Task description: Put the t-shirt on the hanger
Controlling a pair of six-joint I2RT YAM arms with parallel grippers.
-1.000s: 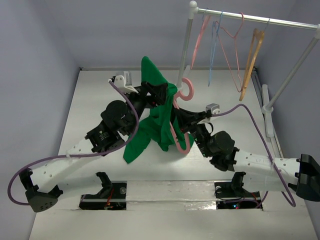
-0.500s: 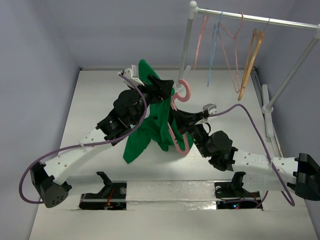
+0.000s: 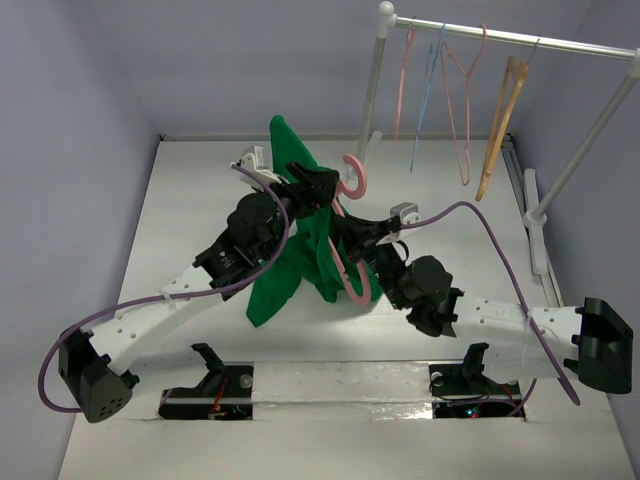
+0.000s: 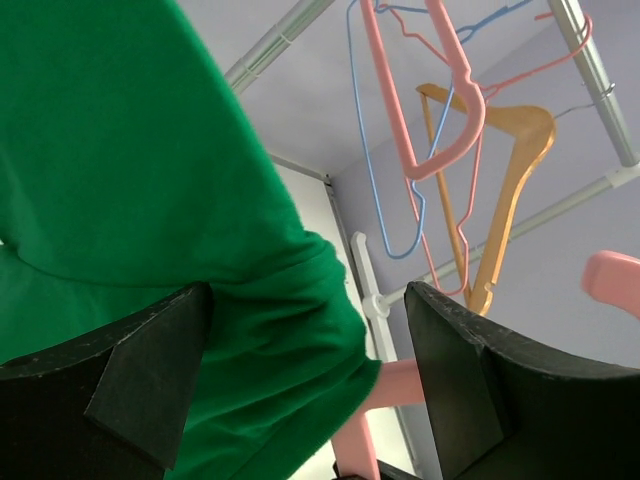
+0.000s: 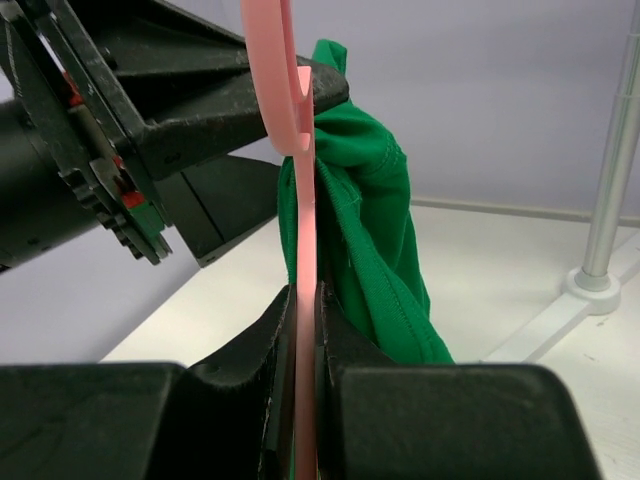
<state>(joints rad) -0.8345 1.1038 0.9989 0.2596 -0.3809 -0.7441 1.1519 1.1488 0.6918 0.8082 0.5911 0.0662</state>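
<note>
- Left hand: my fingers stand wide apart and pinch nothing. Green cloth lies between them and drapes over the left finger.
- Right hand: my fingers are closed tight on the hanger just below its hook, and I hold it upright, edge-on to my wrist.
- Bright emerald-green soft fabric t-shirt: it is lifted and bunched over and around my left hand. It rises to a peak above that hand and hangs in long folds below. A hemmed fold lies against the hanger just beyond my right fingers. I cannot tell whether the lowest fold touches the counter.
- Large salmon-pink plastic hanger with thick arms: it is in my right hand, with its chunky hook uppermost, close beside my left hand.
- White counter: it lies beneath both hands.
- Silver metal rail on its stand: it stands beyond and to the right of both hands, well apart.
- Orange-tan wooden hanger: it hangs on that rail among thin pink and blue ones.
</note>
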